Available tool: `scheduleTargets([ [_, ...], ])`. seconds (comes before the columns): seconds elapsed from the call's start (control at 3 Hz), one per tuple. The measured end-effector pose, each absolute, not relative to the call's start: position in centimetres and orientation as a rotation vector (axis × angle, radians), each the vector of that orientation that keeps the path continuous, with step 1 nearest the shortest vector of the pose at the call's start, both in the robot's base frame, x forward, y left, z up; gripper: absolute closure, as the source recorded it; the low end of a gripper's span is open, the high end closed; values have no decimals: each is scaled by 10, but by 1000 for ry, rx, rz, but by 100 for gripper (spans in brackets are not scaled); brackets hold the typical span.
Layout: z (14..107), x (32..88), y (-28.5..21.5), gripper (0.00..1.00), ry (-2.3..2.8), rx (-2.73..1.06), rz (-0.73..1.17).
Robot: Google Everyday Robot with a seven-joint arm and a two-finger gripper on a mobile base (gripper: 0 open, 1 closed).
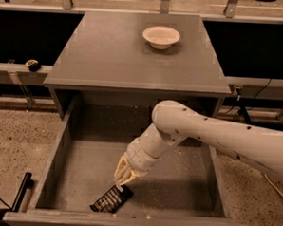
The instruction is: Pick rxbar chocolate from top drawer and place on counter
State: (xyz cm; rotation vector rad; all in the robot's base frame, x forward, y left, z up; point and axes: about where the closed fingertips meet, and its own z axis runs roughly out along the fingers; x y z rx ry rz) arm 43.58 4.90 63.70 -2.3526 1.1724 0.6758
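Note:
The rxbar chocolate [111, 199], a black wrapper with white lettering, lies flat on the floor of the open top drawer [58, 153] near its front edge. My gripper [121, 181] hangs from the white arm inside the drawer, its tips right at the bar's upper right end. The counter [121, 52] is the grey cabinet top behind the drawer.
A white bowl [161, 36] stands on the counter at the back right. The drawer's side walls [215, 180] close in on both sides of the arm. Speckled floor [16, 146] lies to the left, and cables run at the right.

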Motion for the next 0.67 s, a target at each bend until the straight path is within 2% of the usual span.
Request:
scheduleTargets([
  [0.67,619,421,53,11,1015,-2502,730],
])
